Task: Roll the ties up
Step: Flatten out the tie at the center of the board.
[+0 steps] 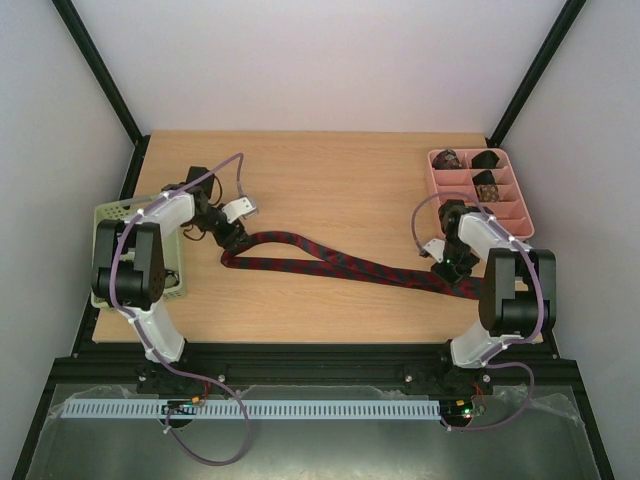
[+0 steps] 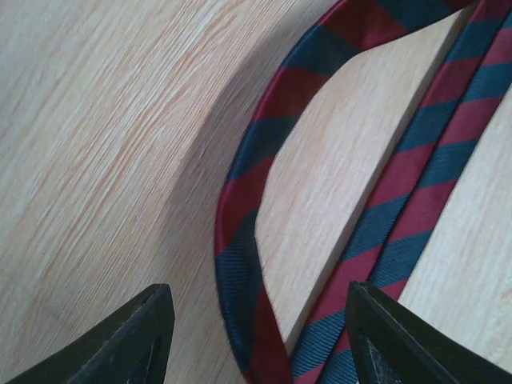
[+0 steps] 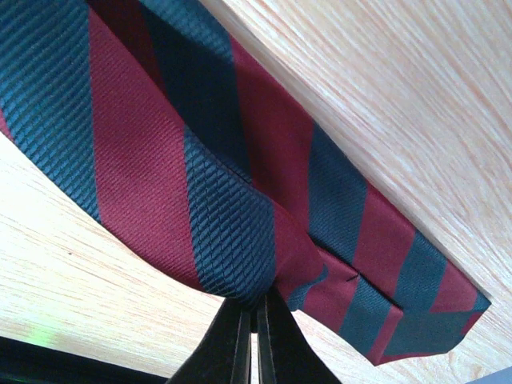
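One tie (image 1: 340, 265), dark red with navy stripes, lies as a long doubled strip across the table from left to right. My left gripper (image 1: 230, 240) hovers over its left end, where the strip folds back in a loop (image 2: 240, 240). That gripper (image 2: 260, 336) is open, its fingers (image 2: 152, 332) on either side of the fabric without touching it. My right gripper (image 1: 452, 270) is at the tie's wide right end (image 3: 200, 176). There it (image 3: 256, 316) is shut on a pinch of the fabric's edge. The table shows under the lifted cloth.
A pink divided tray (image 1: 505, 212) stands at the back right with three dark coiled ties (image 1: 486, 184) in its far compartments. A pale green mesh basket (image 1: 108, 215) sits at the left edge, partly under my left arm. Walls close in the table's sides and back.
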